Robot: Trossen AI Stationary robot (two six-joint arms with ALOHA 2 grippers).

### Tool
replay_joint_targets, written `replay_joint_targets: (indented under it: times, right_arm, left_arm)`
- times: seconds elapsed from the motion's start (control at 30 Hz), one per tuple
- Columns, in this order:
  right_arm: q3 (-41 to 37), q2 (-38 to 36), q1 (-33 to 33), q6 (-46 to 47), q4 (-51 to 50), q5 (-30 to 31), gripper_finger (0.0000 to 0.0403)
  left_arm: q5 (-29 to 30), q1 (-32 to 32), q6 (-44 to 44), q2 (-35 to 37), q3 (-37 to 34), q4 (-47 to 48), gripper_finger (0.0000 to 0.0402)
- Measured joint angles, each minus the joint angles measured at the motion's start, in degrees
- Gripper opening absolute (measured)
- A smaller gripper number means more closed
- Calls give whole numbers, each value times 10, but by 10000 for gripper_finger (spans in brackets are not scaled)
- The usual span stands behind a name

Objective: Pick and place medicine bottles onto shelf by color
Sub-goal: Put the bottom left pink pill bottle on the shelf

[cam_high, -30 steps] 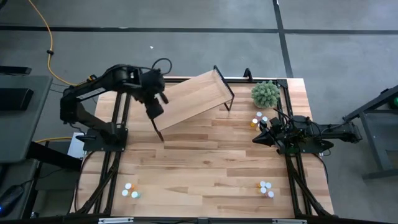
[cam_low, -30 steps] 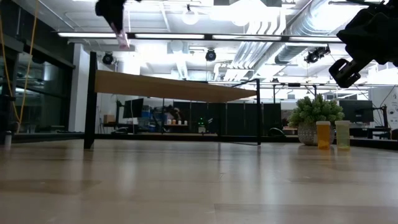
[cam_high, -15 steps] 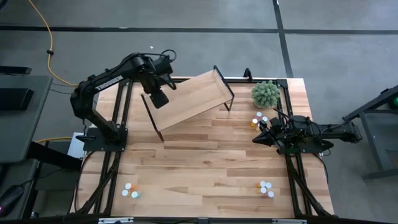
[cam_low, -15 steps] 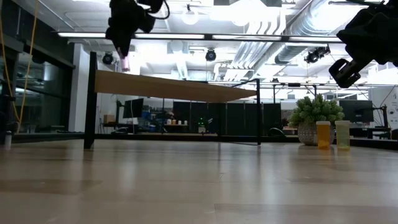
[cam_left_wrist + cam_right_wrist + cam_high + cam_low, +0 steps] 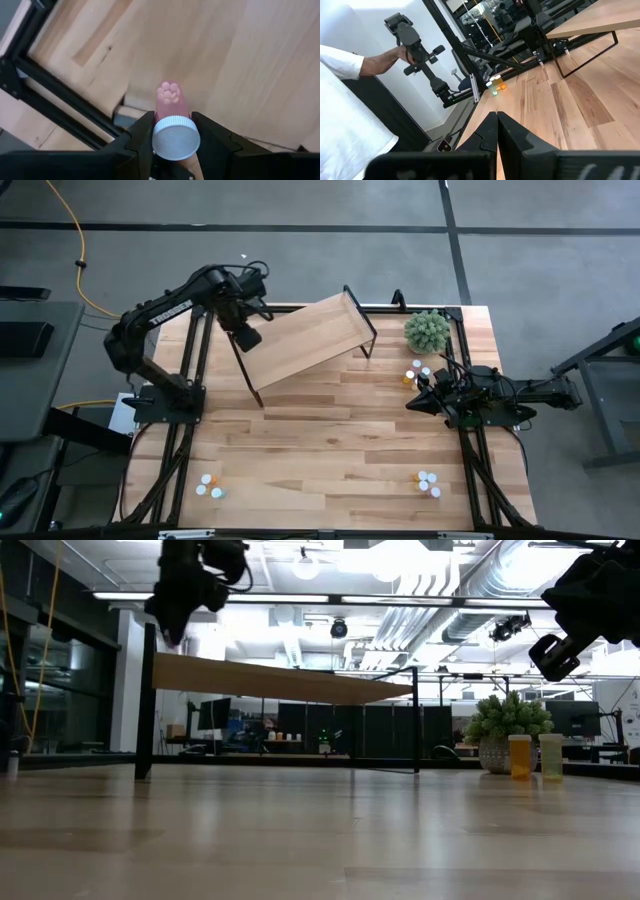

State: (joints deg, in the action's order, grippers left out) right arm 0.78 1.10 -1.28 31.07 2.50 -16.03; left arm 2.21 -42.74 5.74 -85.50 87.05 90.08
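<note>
Left wrist view | left hand clamped on pink bottle over shelf corner | right hand together, beside shelf | risk: bottle released near edge topples off.

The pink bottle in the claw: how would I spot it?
Find the slanted light-wood shelf at the table's far side. Above its left end hangs the left claw, shut on a small pink white-capped bottle, the only bottle off the table.

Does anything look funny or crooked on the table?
Yes: the shelf sits slanted across the table instead of lined up with its edges. The bottles stand in small separate groups near the corners. The left pincer is shut on a pink bottle; nothing looks spilled.
</note>
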Motion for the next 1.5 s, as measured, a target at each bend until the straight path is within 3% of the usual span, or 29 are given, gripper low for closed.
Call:
replay_joint_targets:
  times: [0.23,0.57,1.23,1.5]
  right_arm:
    - [0,0,0,0,0,0,0]
    - [0,0,0,0,0,0,0]
    - [0,0,0,0,0,0,0]
    - [0,0,0,0,0,0,0]
  left_arm:
    - [12,-2,-15,21,-3,0,113]
    - [8,1,-27,-22,-3,-4,113]
    - [10,1,-50,-24,-3,-15,114]
    - [15,1,-59,-24,-3,-14,148]
